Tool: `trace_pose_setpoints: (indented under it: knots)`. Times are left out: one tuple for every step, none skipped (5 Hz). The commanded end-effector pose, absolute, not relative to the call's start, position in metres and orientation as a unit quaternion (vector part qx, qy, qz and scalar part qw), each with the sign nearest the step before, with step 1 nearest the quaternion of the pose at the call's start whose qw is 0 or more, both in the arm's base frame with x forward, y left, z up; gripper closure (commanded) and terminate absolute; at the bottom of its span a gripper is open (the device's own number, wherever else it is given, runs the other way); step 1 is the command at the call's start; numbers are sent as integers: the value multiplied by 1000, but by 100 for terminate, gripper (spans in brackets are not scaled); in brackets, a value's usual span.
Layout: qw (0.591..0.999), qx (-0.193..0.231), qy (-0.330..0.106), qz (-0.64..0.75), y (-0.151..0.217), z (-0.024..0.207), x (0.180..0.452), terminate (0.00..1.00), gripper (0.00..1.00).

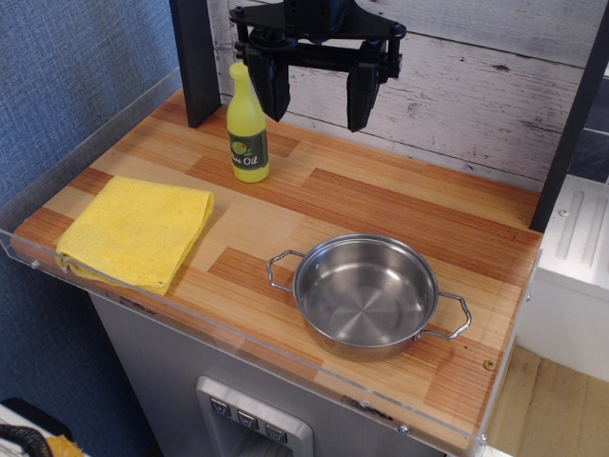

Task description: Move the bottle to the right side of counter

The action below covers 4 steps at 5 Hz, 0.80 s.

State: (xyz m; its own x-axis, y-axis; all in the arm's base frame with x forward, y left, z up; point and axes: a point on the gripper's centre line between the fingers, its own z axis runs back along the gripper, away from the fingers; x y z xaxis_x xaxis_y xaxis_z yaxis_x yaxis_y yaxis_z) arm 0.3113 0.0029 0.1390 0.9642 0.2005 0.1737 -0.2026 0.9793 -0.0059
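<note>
The yellow-green bottle (247, 126) with a dark green "Oil" label stands upright at the back left of the wooden counter (381, 205). My black gripper (317, 112) hangs above the back of the counter, just right of the bottle and not touching it. Its two fingers are spread wide apart and hold nothing. The left finger (272, 88) is close beside the bottle's neck.
A folded yellow cloth (138, 231) lies at the front left. A steel pot (366, 295) with two handles sits at the front centre-right. A clear acrylic rim (238, 333) borders the counter. A dark post (198, 62) stands behind the bottle, and a white plank wall is at the back.
</note>
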Motion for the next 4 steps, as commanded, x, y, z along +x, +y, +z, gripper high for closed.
trace_pose_setpoints:
  knots:
    - [991, 6, -87, 102, 3, 139, 311, 0, 0]
    - [987, 2, -86, 139, 24, 139, 323, 0, 0]
    - [981, 21, -95, 168, 44, 145, 336, 0, 0]
    - [972, 29, -105, 208, 72, 150, 350, 0, 0]
